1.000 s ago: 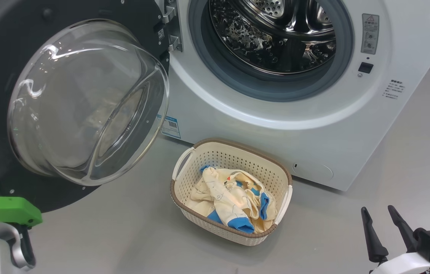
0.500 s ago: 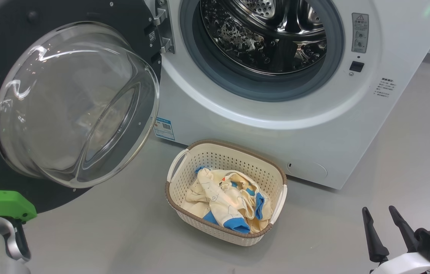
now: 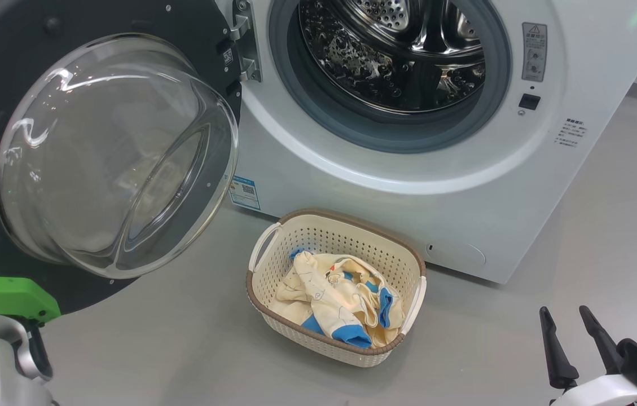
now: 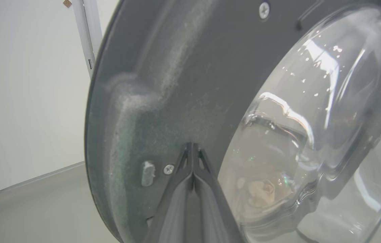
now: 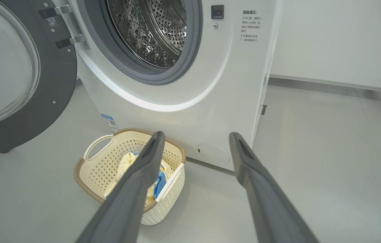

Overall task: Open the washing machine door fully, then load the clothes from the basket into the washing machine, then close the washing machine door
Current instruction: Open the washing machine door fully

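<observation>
- Soft cream-yellow, blue-cuffed clothes (image 3: 341, 299) are judged light and limp, best pinched at a raised fold.
- They are heaped in the cream perforated plastic basket (image 3: 346, 217), ahead-left of the spread-fingered right gripper (image 3: 563, 311).
- The left gripper (image 4: 192, 145), fingers together, is set against the black-rimmed round door (image 4: 177, 67).

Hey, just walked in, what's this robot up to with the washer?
A robot is doing laundry. The washing machine door stands swung open, and the left hand, shut, has its tips against the door's dark inner rim. The right hand is open and empty, low to the right of the basket. The clothes lie in the basket on the floor in front of the washing machine, whose drum looks empty; loading has not yet begun.
</observation>
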You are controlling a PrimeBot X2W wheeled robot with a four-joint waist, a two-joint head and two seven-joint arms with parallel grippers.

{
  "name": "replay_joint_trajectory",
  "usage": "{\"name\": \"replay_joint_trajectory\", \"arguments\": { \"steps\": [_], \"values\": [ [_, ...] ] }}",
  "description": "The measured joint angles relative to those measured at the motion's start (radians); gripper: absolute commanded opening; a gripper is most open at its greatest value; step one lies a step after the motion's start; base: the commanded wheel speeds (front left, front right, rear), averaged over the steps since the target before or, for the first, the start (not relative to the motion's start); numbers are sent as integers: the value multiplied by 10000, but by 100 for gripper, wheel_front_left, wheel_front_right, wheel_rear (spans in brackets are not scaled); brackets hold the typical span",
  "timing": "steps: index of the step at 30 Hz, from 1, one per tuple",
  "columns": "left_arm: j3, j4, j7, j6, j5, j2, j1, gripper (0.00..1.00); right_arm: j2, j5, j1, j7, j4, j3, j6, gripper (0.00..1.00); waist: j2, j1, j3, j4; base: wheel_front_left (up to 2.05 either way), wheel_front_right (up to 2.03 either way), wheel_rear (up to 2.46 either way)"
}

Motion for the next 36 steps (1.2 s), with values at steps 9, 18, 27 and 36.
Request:
{"name": "replay_joint_trajectory", "arguments": {
  "steps": [9, 18, 27, 36],
  "values": [
    [33, -533, -113, 13, -161, -456, -50, 0, 79, 8, 1, 0, 4, -17, 0, 100, 0, 0, -80, 111, 0, 0, 0],
    [105, -2550, -117, 15, -219, -685, -38, 27, 105, 8, -4, 0, 0, 165, 0, 100, 0, 0, -68, -68, 0, 0, 0],
    [-249, -4276, -171, -199, -144, -800, 285, 100, 127, 6, -137, 0, -10, 290, 0, 100, 0, 0, -127, -508, 0, 0, 0],
    [-1325, -4987, -173, -1001, -146, -972, 1260, 100, 253, 4, -216, 0, -100, 527, 0, 100, 0, 0, -225, -1232, 0, 0, 0]
  ]
}}
